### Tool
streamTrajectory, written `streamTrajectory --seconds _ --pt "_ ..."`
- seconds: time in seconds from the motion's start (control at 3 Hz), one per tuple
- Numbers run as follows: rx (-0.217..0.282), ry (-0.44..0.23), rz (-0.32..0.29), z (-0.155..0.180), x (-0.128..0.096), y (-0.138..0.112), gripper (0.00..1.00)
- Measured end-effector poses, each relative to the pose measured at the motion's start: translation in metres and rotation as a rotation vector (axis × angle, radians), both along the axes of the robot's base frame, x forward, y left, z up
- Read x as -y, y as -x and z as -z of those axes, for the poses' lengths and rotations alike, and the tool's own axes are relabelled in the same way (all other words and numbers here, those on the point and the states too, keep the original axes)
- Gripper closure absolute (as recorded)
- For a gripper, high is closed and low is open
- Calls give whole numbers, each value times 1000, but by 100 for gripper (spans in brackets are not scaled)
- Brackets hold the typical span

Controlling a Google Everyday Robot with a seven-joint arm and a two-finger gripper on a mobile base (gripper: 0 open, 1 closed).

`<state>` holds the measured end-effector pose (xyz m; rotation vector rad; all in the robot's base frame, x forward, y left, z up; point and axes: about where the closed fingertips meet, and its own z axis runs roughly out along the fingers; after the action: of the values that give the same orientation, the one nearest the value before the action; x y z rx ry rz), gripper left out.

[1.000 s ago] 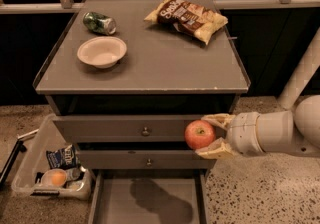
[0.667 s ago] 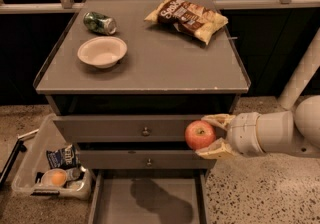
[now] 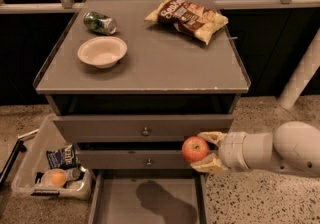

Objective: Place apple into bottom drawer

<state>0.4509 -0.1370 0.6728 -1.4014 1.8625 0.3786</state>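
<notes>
Your gripper (image 3: 201, 151) has its jaws clamped on the apple (image 3: 195, 149), near the right wall of the open bottom drawer (image 3: 120, 202), whose front is cut off.

The grey cabinet top (image 3: 165, 68) bears a white bowl (image 3: 102, 51), a tipped can (image 3: 99, 22) and a chip bag (image 3: 187, 18); the gripper (image 3: 204, 151) clasps the apple (image 3: 194, 149) below its front.

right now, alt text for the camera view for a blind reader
The gripper, from the right, holds a red apple above the right side of the open bottom drawer, before two upper drawers. A white bowl, green can and chip bag sit on the cabinet.
</notes>
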Motion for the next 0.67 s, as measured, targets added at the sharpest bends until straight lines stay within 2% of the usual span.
streamTrajectory --seconds 0.33,0.67 --pt "-7 0 53 55 9 -3 100" --pt "21 -30 115 100 18 -10 100"
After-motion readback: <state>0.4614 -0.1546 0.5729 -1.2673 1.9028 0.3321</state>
